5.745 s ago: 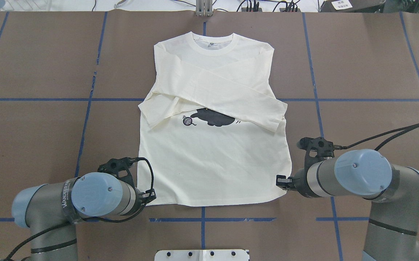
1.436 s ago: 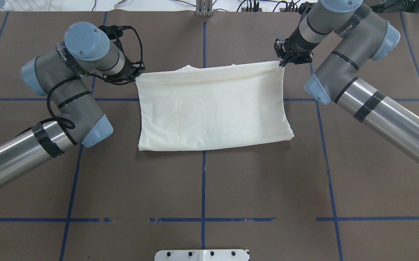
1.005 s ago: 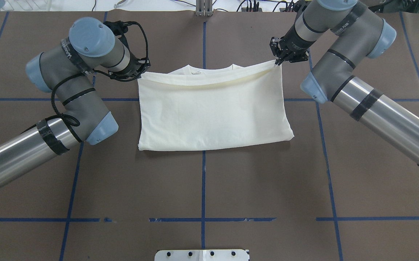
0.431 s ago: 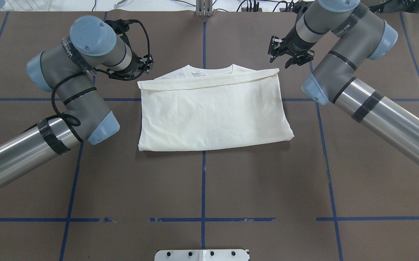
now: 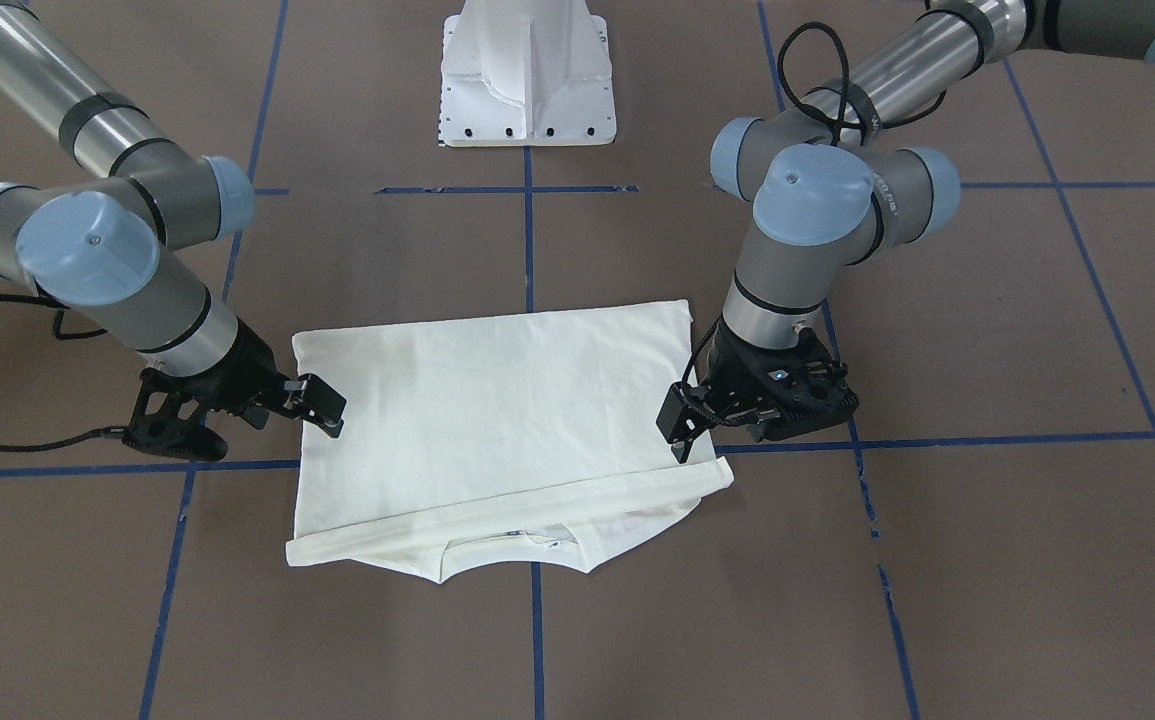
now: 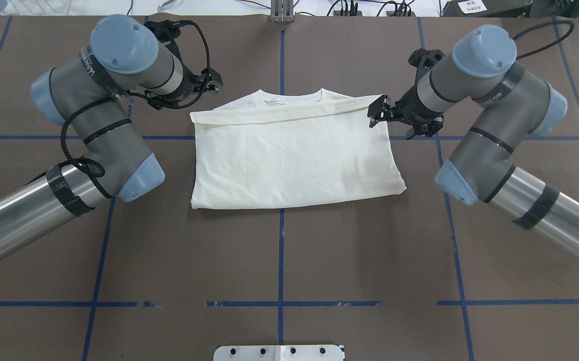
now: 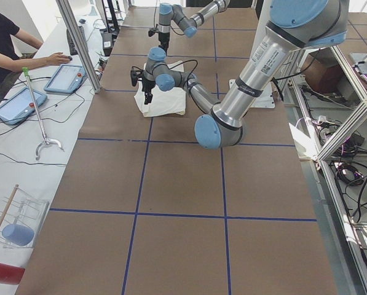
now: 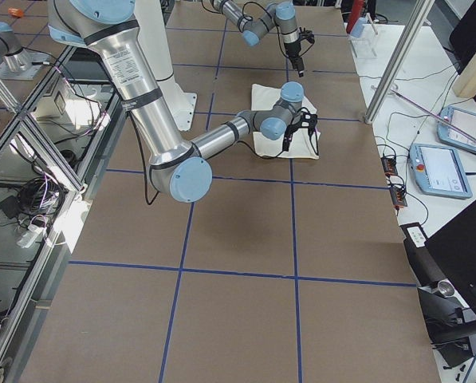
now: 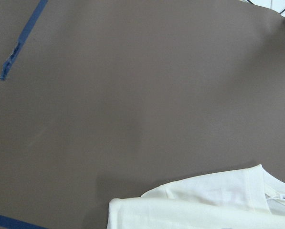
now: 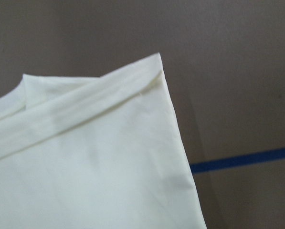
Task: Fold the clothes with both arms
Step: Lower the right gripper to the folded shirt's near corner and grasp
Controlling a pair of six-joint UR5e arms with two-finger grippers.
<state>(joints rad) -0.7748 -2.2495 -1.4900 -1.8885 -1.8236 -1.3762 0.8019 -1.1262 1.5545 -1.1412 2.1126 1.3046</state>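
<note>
The clothes, one cream shirt (image 6: 294, 155), lie folded in half on the brown table, plain side up, the hem just short of the collar (image 6: 292, 98) at the far edge. The print is hidden. My left gripper (image 6: 184, 96) hovers open beside the far left corner of the shirt (image 5: 497, 410), holding nothing. Off the far right corner, my right gripper (image 6: 402, 123) is also open and empty. In the front-facing view the left gripper (image 5: 757, 420) and right gripper (image 5: 242, 425) flank the fold. Each wrist view shows only a shirt corner (image 9: 204, 202) (image 10: 99, 152).
The white pedestal base (image 5: 529, 70) stands at the near middle edge of the table (image 6: 279, 260), which carries blue tape lines (image 6: 281, 303). A person (image 7: 5, 43) sits at a side bench with tablets (image 7: 63, 78).
Both grippers carried the hem to the far side, folding the shirt in half, then opened and let it drop. The right gripper has since drawn back beside the shirt's right edge.
</note>
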